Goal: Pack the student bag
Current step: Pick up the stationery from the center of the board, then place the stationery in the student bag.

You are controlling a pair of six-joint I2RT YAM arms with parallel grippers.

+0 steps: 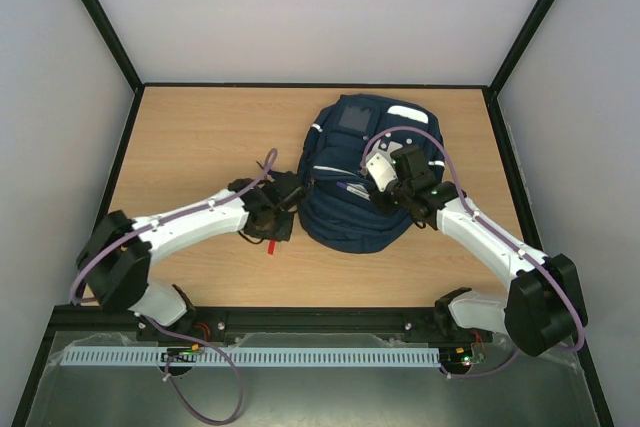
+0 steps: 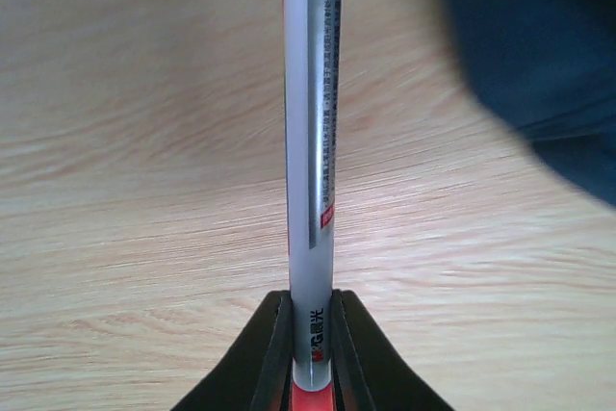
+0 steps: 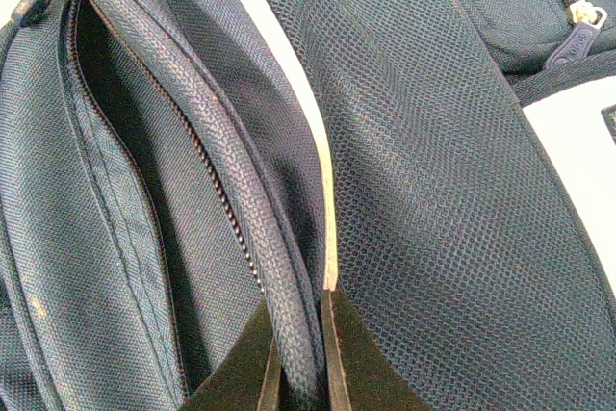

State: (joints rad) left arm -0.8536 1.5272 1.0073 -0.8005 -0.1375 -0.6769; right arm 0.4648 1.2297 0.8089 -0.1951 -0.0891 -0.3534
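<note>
We're seeing a silver pen (image 2: 311, 141) with red ends and small print down the barrel, with the light wood-grain table (image 1: 200, 127) right behind it. Plain white walls (image 1: 320, 7) box things in, and a white slotted cable duct (image 1: 250, 357) runs along the near edge.

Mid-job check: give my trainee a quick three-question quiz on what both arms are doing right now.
1. True or false: the left gripper grips a pen.
2. What does the right gripper pinch? A) a book B) an edge of the student bag beside its open zipper C) nothing
3. Fill in: the pen's barrel is silver with ____ ends.
Key: 1 true; 2 B; 3 red.
</note>
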